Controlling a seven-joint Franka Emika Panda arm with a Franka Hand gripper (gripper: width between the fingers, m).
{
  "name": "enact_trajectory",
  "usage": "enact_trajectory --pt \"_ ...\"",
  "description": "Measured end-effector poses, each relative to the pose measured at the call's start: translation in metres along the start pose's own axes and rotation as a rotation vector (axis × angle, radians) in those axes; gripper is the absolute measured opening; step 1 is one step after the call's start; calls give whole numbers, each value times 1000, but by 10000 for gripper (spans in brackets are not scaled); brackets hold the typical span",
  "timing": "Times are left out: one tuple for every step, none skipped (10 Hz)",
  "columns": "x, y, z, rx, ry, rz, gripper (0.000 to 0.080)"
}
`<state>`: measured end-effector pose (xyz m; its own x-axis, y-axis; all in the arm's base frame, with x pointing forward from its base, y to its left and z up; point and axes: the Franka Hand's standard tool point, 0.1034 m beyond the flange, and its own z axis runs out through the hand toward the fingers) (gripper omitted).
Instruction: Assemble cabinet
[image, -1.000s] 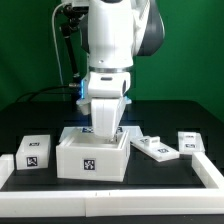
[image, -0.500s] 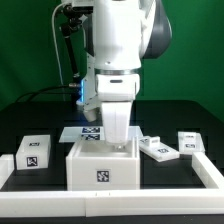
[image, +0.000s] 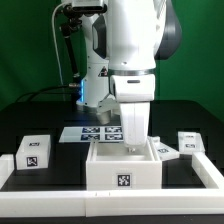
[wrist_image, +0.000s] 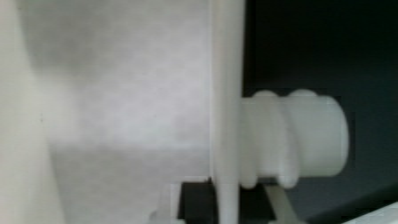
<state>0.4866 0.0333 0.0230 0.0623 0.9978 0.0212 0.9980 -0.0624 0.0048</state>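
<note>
Exterior view: the open white cabinet shell (image: 122, 168) stands at the bench's front edge, slightly toward the exterior view's right, with the gripper (image: 133, 146) reaching down inside and pinched onto one wall. A small tagged block (image: 34, 153) lies apart near the front corner on the exterior view's left.

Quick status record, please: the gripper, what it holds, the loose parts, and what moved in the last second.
gripper: gripper reaches down into the cabinet shell, apparently shut on its wall
shell pose: upright, open side up
change: shell has shifted toward the exterior view's right over the last second, along with the gripper
loose parts: small block at the exterior view's left; flat panel and second small block at its right
marker board: lies flat behind the shell
</note>
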Motion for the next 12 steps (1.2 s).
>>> enact_trajectory --pt "0 0 0 0 0 0 37" --pt "4 1 0 -1 2 12 37" --pt "14 4 1 -4 7 12 37" --pt "25 9 1 -9 11 5 37" --pt "36 13 1 -7 13 4 37" --pt "46 16 1 -4 14 -2 37" --pt "54 19 1 -7 16 -10 37" --pt "60 22 1 -10 20 -4 37" --pt "68 24 1 -10 22 5 37" --pt "75 26 2 -11 26 -1 37" --pt "79 28 2 -11 26 -7 37" --pt "79 28 2 -10 26 -3 37"
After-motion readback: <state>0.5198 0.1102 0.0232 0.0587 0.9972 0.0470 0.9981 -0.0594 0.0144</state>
